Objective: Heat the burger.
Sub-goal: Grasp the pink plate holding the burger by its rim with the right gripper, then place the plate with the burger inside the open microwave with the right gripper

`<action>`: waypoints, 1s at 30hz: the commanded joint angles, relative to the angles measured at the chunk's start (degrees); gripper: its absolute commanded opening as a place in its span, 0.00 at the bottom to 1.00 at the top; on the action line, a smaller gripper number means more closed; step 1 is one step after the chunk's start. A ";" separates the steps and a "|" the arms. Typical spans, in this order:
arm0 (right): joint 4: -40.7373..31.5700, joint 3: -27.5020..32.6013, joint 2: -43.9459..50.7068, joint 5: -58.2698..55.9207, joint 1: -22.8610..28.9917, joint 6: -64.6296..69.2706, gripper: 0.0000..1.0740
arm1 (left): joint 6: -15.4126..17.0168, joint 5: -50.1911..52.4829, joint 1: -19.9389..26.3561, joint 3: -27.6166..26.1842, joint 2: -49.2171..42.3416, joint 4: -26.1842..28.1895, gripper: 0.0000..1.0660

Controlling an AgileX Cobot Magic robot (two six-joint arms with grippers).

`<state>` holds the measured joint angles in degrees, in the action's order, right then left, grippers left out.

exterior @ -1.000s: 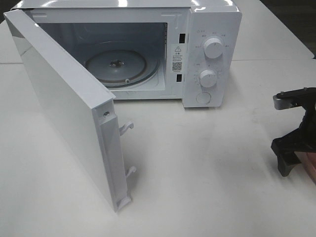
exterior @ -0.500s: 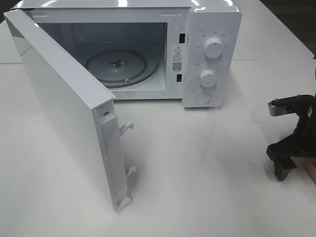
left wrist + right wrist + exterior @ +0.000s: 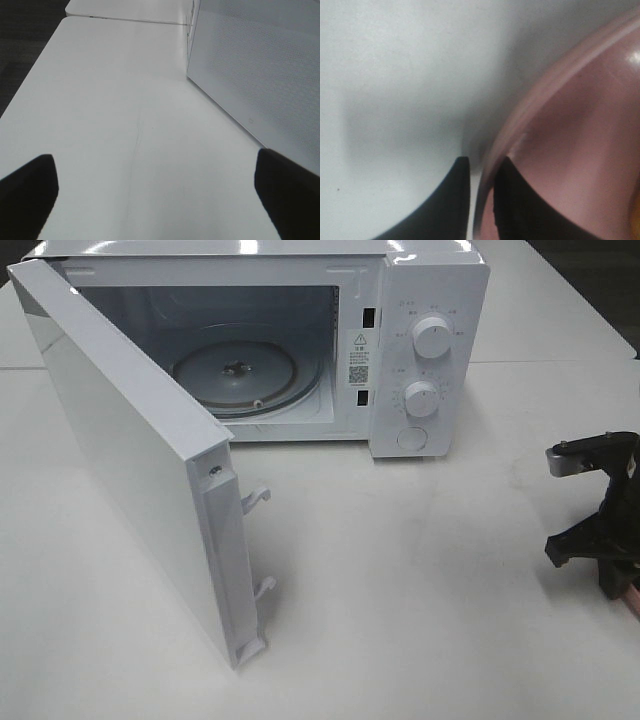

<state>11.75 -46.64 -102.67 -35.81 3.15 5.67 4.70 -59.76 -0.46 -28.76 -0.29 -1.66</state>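
Note:
In the right wrist view my right gripper (image 3: 481, 172) has its two dark fingers closed on the rim of the round pink plate (image 3: 580, 150), one finger outside it and one inside. A golden sliver at that view's edge is too small to identify, and the burger is otherwise out of view. From the high view, the right gripper (image 3: 612, 582) sits low at the table's right edge, with a bit of the pink plate (image 3: 632, 596) beside it. My left gripper (image 3: 157, 200) is open over bare table, next to the microwave's door.
The white microwave (image 3: 420, 350) stands at the back with its door (image 3: 130, 450) swung wide open toward the front left. Its glass turntable (image 3: 235, 375) carries nothing. The table (image 3: 420, 580) is white.
The right gripper has stayed in about the same spot near the table edge. Its jaws have gone from wide open to closed on the plate's rim. The left gripper has stayed open.

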 commanded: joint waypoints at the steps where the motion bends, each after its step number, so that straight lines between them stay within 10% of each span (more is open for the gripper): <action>1: -0.63 1.03 -0.17 0.06 -0.17 -0.74 0.00 | 0.06 0.46 0.06 0.11 -1.26 -0.17 0.94; 30: 14.15 1.95 5.44 -8.71 5.56 15.81 0.00 | 0.06 0.46 0.06 0.11 -1.26 -0.17 0.94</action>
<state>23.49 -44.92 -97.98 -42.28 8.48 20.74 4.70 -59.76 -0.46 -28.76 -0.29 -1.66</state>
